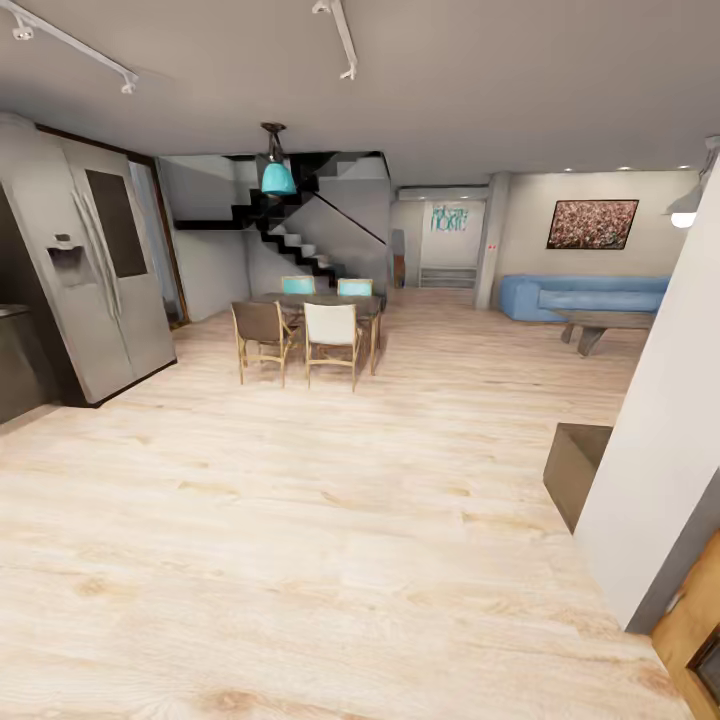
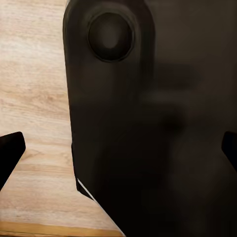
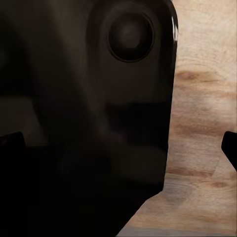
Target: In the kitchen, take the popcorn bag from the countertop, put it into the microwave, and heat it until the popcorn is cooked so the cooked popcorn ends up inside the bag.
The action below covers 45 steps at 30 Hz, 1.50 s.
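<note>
Both grippers hang over pale wood flooring beside the robot's own dark body. From the left wrist camera, the left gripper shows two black fingertips at opposite edges of the picture, spread wide with nothing between them but the robot's dark rounded housing and the light plank floor. From the right wrist camera, the right gripper is likewise spread wide and empty, one dark fingertip against the boards, the other lost in shadow.

From the head camera, a broad stretch of pale wooden floor lies nearest. At the right stands a white wall edge with a low dark-grey box at its foot. At the left is a tall brushed-steel double-door refrigerator with a dispenser, and beside it a strip of dark cabinet front at the kitchen's edge. Further off stand a dark dining table with wooden chairs, one white-backed, under a teal pendant lamp. Behind them a black-and-white staircase climbs. Farthest right are a blue sofa, a low grey table and a framed reddish picture.

The popcorn bag and the microwave are not in sight.
</note>
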### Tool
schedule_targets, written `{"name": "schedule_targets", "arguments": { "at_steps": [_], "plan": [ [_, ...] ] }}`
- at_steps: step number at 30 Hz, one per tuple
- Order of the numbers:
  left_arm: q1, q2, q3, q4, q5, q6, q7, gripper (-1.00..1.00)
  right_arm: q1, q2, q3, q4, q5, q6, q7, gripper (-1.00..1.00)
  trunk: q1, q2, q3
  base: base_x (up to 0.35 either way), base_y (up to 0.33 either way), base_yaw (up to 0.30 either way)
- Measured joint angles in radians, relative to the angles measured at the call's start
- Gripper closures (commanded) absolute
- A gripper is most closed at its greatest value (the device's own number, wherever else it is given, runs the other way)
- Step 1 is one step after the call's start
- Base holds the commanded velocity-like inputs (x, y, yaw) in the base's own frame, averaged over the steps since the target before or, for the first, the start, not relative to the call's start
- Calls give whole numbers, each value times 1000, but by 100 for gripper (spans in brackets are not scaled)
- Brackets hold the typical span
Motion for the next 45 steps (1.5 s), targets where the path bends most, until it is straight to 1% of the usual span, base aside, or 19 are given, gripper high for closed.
{"name": "schedule_targets", "arguments": {
  "at_steps": [3, 8, 24, 45],
  "plan": [
    [-1, 13, -7, -3, -1, -1, 0, -100, -1, 1, -3, 0, -8, 1, 4, -100, 0, 0, 0, 0, 0, 0],
    [-2, 17, -3, -23, 0, -12, 0, -100, -1, 2, 1, 0, -6, 0, 5, -100, 0, 0, 0, 0, 0, 23],
    [-2, 20, -3, -29, 0, -19, 0, -100, -1, 2, -1, 0, 73, -1, 1, -100, 0, 0, 0, 0, 0, 262],
    [-2, 20, -3, -29, 0, -19, 0, -100, -1, 3, -1, 0, 74, -1, 1, -100, 0, 0, 0, 0, 0, 278]
  ]
}}
